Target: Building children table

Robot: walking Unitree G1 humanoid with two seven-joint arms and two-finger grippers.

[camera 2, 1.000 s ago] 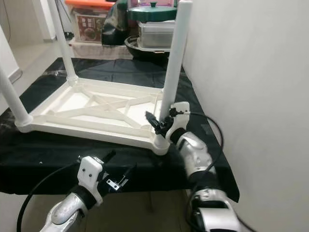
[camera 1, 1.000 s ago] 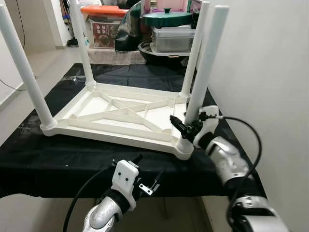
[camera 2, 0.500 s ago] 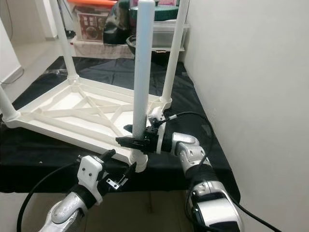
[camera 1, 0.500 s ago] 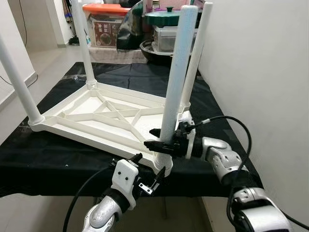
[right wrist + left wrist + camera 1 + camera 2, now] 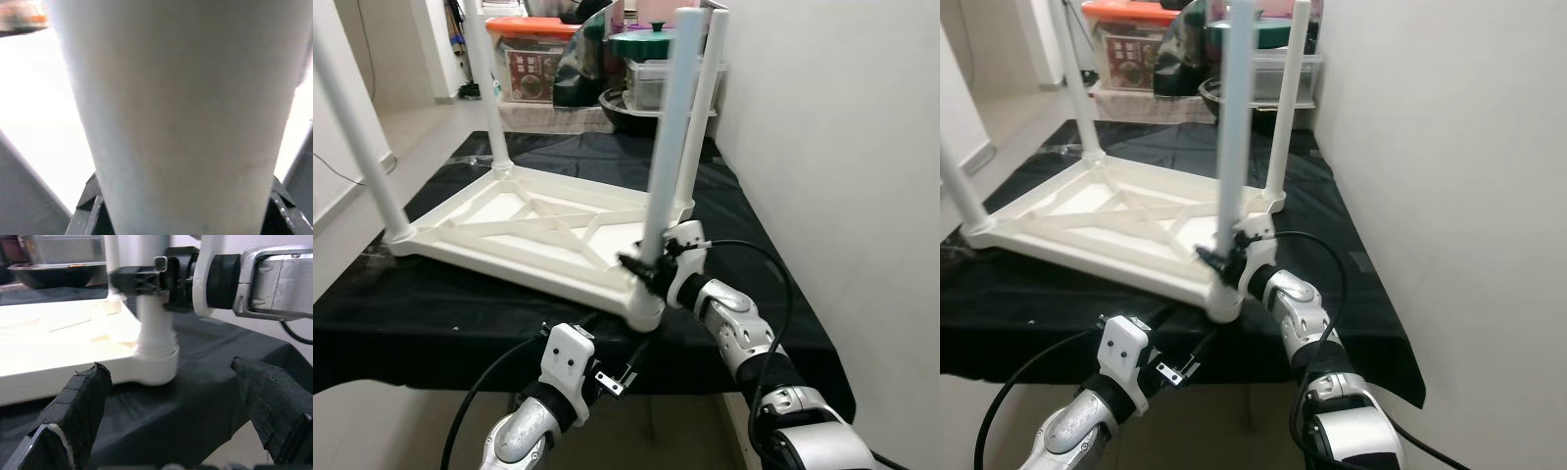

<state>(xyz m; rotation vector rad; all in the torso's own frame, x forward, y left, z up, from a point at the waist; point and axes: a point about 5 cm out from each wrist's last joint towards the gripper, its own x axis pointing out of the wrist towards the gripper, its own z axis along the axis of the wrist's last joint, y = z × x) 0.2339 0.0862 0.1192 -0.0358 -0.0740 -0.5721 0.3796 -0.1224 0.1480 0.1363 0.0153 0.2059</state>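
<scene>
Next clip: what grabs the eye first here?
An upturned white table lies on a black cloth, its legs pointing up. The right gripper is clamped on the near leg just above its socket, at the corner closest to the robot. The left gripper is held open above the cloth's front edge, facing that same corner.

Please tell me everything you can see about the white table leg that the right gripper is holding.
The near-right table leg is a long, smooth, round white tube, plastic by its look. It stands almost upright, its lower end seated in the round corner socket of the upturned white table lying on the black cloth. The right gripper clamps it low down, just above the socket.
</scene>
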